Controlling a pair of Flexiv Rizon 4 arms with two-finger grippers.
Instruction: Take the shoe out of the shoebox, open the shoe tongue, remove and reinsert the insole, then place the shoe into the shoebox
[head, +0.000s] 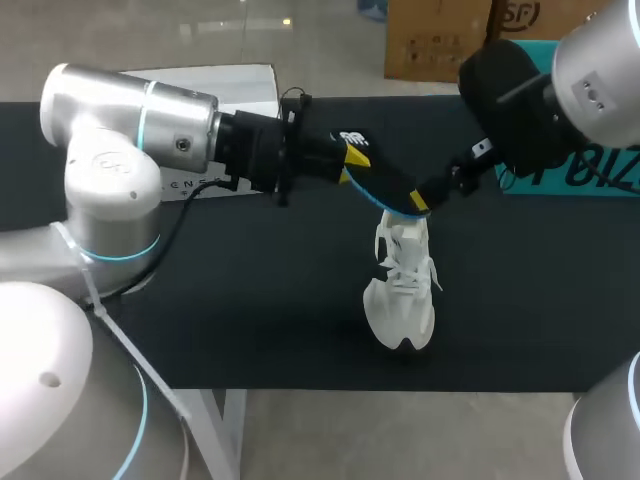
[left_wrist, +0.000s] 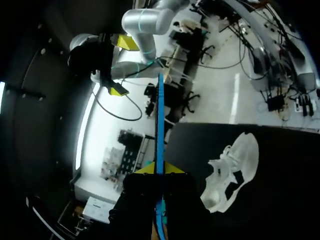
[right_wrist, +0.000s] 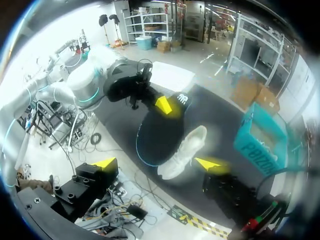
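Left gripper (left_wrist: 159, 170) pinches the insole (left_wrist: 160, 125) edge-on — right wrist view shows right gripper (right_wrist: 157, 162) spread.

Shoebox (head: 575, 172): cut off by the head view's edge, and the right arm (head: 520, 100) covers part of it. Shoe (head: 400, 295): far end hidden under the insole (head: 385, 185). In the left wrist view the insole is edge-on, so only its blue rim shows, with the near end buried in the left gripper (left_wrist: 160, 169). Right gripper (right_wrist: 157, 163): only 1 tip shows from the head view. Can't tell if it touches the insole.
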